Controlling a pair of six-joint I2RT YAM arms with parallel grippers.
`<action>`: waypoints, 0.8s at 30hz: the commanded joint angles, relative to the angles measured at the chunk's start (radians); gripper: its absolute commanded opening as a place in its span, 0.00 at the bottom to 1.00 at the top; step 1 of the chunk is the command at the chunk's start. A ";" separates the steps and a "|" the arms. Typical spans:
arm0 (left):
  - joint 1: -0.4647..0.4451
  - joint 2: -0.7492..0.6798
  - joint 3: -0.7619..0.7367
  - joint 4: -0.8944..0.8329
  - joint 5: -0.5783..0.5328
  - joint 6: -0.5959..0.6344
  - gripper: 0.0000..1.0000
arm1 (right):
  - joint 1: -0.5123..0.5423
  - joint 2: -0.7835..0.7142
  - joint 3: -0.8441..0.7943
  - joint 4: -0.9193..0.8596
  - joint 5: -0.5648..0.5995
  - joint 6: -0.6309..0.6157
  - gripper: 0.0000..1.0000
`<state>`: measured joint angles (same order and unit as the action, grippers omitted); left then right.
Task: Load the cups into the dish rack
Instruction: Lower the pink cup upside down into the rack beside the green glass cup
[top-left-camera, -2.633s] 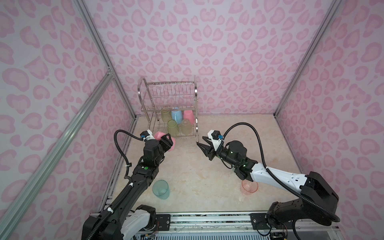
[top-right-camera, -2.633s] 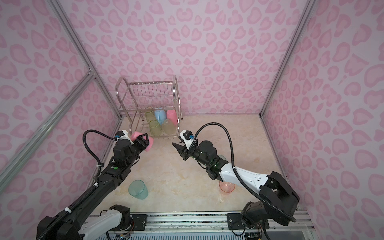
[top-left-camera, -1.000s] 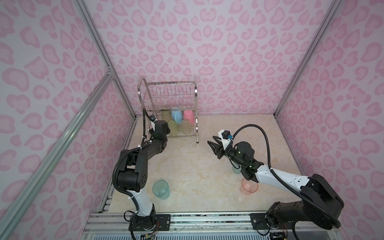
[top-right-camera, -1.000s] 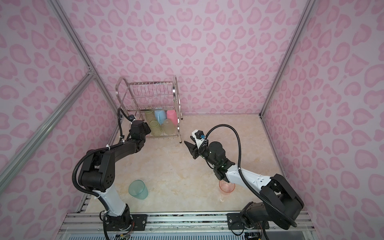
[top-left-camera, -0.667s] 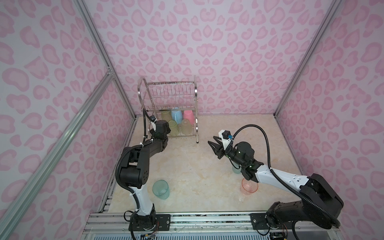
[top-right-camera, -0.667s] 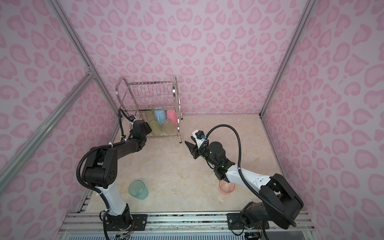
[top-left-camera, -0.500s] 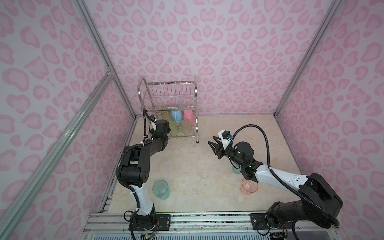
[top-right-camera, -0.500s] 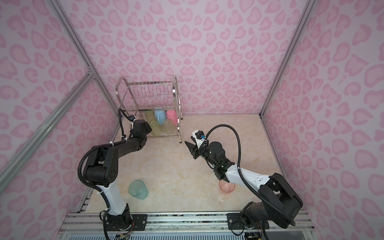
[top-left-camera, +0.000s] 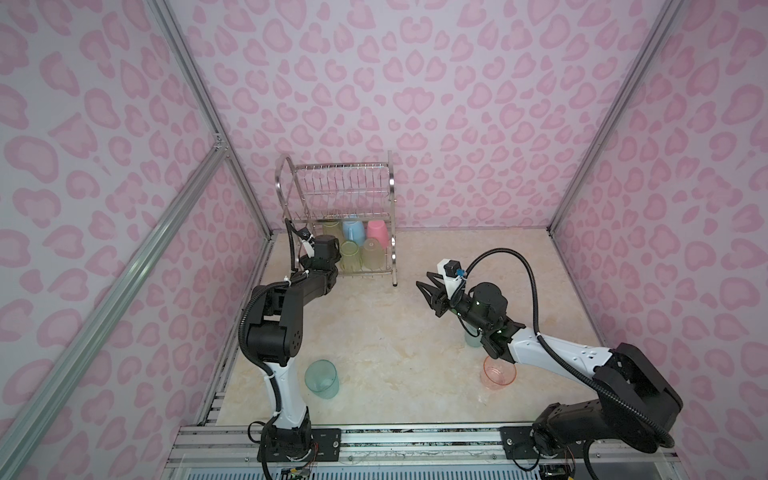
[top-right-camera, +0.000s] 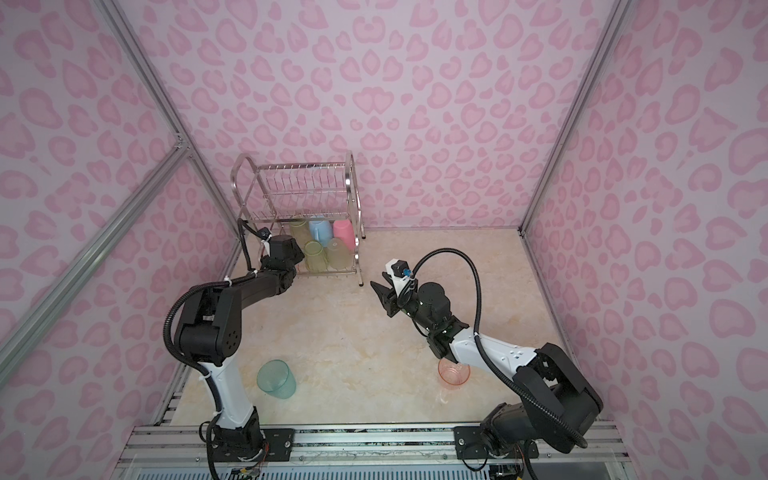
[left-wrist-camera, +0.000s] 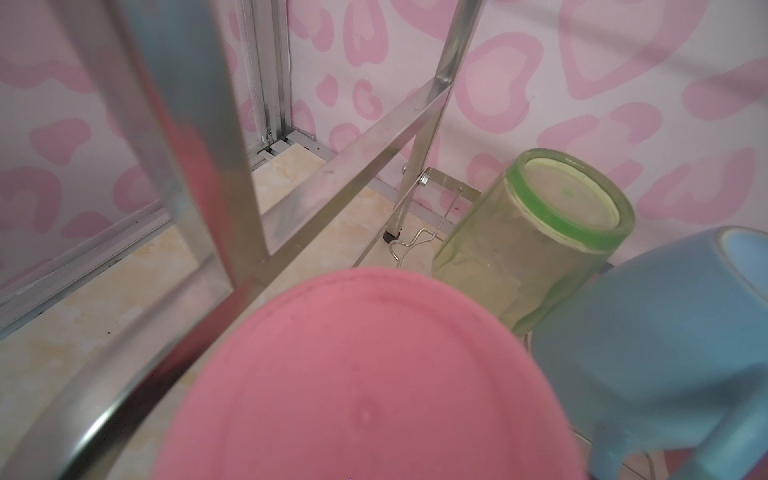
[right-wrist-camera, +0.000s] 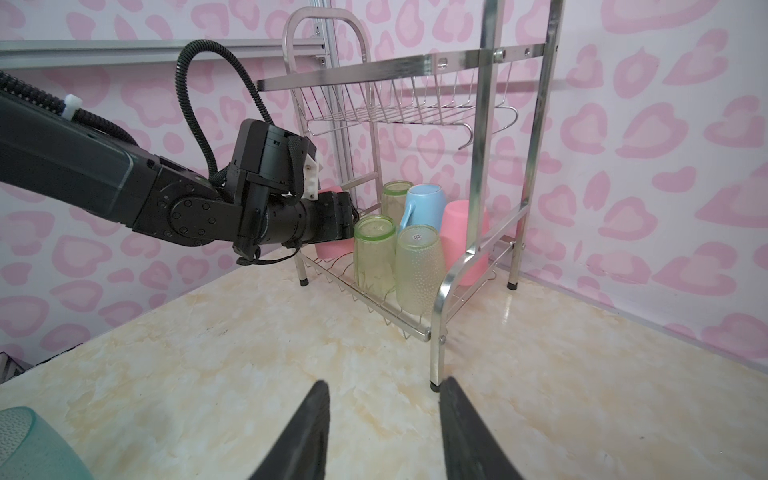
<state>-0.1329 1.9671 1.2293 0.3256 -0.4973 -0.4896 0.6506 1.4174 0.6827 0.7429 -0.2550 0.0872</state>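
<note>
The chrome dish rack (top-left-camera: 336, 195) stands at the back left. On its lower tier, upside down, are green cups (right-wrist-camera: 374, 257), a light-blue mug (right-wrist-camera: 424, 203) and a pink cup (right-wrist-camera: 457, 232). My left gripper (right-wrist-camera: 336, 220) reaches into that tier's left end around another pink cup (left-wrist-camera: 365, 374). Its fingers are hidden, so the grip does not show. My right gripper (right-wrist-camera: 384, 415) hangs open and empty over the table, in front of the rack's right leg. A teal cup (top-left-camera: 321, 379) and a peach cup (top-left-camera: 498, 372) stand upright near the front.
A further pale teal cup (top-left-camera: 471, 338) shows partly under my right forearm. Pink patterned walls with aluminium posts (top-left-camera: 245, 178) close in the rack's left side. The rack's upper shelf (top-right-camera: 303, 187) holds nothing. Bare marble tabletop (top-right-camera: 332, 340) lies between the arms.
The left gripper has carried the pink cup from in front of the rack into its lower tier and stays there. The right gripper has drawn back to the right, away from the rack.
</note>
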 joint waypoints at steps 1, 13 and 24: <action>0.001 0.010 0.011 -0.007 -0.006 0.003 0.84 | -0.001 0.008 0.002 0.035 -0.007 0.011 0.44; -0.001 -0.026 -0.023 0.004 0.012 0.017 0.95 | -0.004 0.022 0.014 0.022 -0.037 0.016 0.44; -0.004 -0.075 -0.054 0.012 0.039 0.042 0.98 | -0.004 0.041 0.041 0.005 -0.082 0.032 0.45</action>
<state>-0.1371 1.9152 1.1812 0.3157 -0.4728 -0.4656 0.6460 1.4502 0.7177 0.7414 -0.3145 0.1101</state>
